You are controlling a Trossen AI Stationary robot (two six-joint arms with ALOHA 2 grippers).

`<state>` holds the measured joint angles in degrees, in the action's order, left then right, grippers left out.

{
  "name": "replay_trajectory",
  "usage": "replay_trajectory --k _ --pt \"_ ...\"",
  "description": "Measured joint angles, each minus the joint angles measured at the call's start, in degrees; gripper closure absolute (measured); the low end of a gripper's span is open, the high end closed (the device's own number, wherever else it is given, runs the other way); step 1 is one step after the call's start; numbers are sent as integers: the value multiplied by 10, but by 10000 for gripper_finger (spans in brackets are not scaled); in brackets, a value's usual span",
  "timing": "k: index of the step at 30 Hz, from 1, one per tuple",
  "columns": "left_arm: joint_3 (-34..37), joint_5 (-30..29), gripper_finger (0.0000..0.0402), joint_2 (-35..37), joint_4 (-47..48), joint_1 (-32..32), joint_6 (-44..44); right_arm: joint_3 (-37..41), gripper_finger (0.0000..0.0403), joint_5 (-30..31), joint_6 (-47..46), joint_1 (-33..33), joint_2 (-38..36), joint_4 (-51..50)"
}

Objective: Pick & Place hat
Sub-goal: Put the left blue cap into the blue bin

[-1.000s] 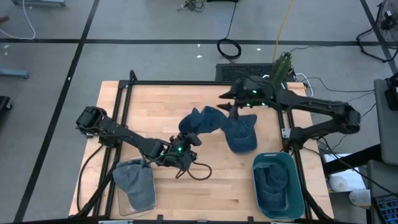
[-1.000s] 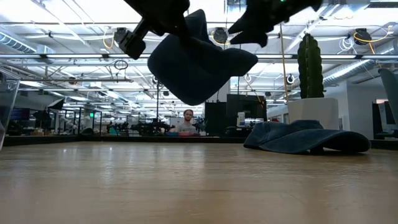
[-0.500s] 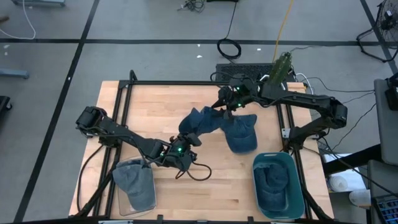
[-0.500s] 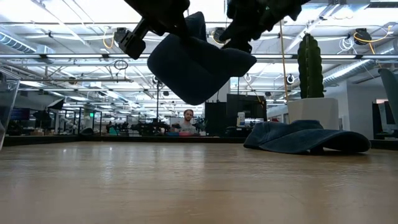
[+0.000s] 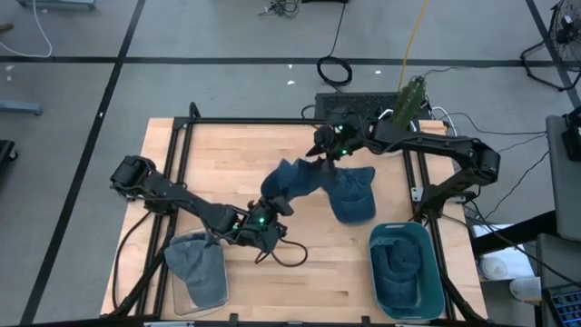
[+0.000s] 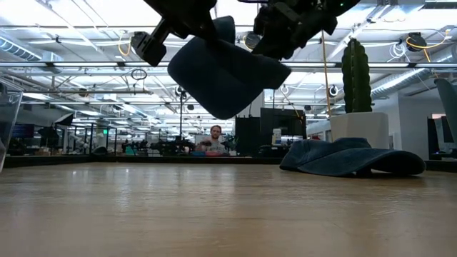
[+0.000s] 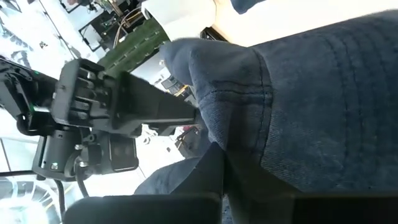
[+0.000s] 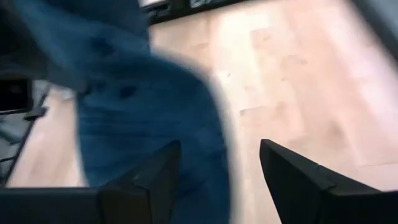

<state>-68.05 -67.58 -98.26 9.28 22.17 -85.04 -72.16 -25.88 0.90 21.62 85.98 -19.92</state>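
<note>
soft dark blue denim hat (image 5: 295,178) lifted clear above the middle of the pale wooden table (image 5: 227,154), pinched in the closed left gripper (image 5: 272,202). right gripper (image 5: 325,152) at the hat's far edge, fingers (image 8: 292,177) spread open either side of the cloth. second blue hat (image 5: 351,195) flat on the table just beside. teal plastic bin (image 5: 406,270) at the right near corner, with another hat inside.

Both arms matte black w/ jointed tubular links, green LEDs near wrists, black cable looping off left gripper (image 5: 270,202); right gripper (image 5: 320,154) fingers black, wedge-shaped.
</note>
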Motion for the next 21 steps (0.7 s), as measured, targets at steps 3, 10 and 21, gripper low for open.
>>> replay_trajectory --k 3,10,21 --pt "0 0 399 0 0 3 1 0 199 16 8 12 -7 5" --pt "0 0 399 0 -2 9 1 0 200 -88 -4 16 7 5" --pt "0 1 399 0 -6 6 0 1 202 -87 -3 -34 20 28"
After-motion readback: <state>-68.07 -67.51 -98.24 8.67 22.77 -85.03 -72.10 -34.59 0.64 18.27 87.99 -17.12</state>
